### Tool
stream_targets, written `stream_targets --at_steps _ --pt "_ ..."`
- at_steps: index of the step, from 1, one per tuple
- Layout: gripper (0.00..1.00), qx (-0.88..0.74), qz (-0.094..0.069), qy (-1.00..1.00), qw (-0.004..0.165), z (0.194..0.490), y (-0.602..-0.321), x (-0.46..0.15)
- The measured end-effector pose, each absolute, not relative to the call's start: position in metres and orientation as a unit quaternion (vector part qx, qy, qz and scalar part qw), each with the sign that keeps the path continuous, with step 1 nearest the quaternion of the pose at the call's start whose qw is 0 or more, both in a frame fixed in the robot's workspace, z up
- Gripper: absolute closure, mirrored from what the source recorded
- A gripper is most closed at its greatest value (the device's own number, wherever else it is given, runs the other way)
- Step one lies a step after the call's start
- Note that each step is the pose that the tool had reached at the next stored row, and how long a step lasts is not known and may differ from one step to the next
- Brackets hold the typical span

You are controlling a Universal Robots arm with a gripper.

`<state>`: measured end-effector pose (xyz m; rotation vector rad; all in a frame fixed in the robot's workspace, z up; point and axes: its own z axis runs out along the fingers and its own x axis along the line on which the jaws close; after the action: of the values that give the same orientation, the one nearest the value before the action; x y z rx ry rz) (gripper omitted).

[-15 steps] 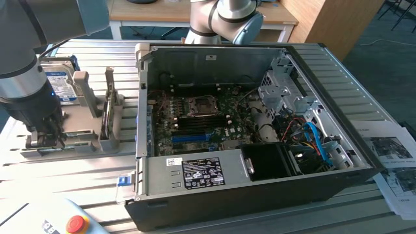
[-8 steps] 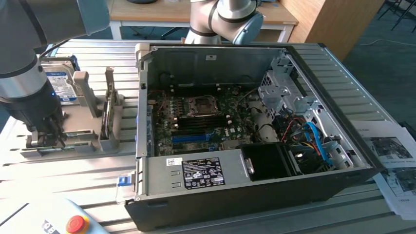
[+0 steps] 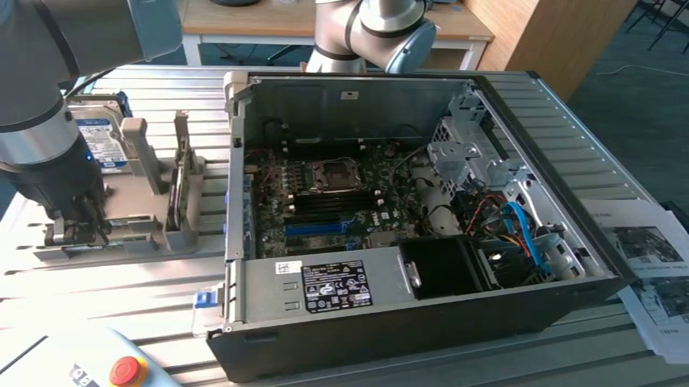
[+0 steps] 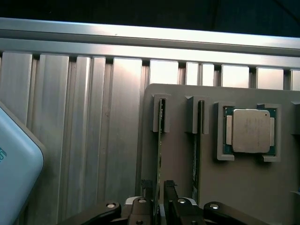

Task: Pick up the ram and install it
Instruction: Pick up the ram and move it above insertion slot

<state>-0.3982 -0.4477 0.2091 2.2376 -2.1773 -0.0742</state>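
Note:
The ram (image 4: 159,140) is a thin green stick standing on edge in a slot of the grey holder tray (image 4: 178,117). My gripper (image 4: 159,190) hangs right over its near end, open, with one dark finger (image 4: 147,187) on each side of the board's edge and a small gap showing at each. In the exterior view the gripper (image 3: 76,222) is low over the same tray (image 3: 129,234) at the exterior view's left, beside the open computer case (image 3: 409,322). The motherboard (image 3: 323,201) lies inside the case with a blue slot strip (image 3: 323,228).
A second green stick (image 4: 197,150) stands in the neighbouring slot, and a square silver processor chip (image 4: 251,131) lies in a pocket beyond it. A hard drive (image 3: 102,145) stands in the tray. A white device (image 4: 14,159) lies on the ribbed metal table (image 4: 93,117); papers (image 3: 646,258) sit at the exterior view's right.

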Motion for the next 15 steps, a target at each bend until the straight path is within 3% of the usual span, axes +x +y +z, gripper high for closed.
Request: stream_targets --at_steps 15 --pt "0.76 0.716 -0.024 -0.697 0.009 0.2055 -0.4462 -0.3982"
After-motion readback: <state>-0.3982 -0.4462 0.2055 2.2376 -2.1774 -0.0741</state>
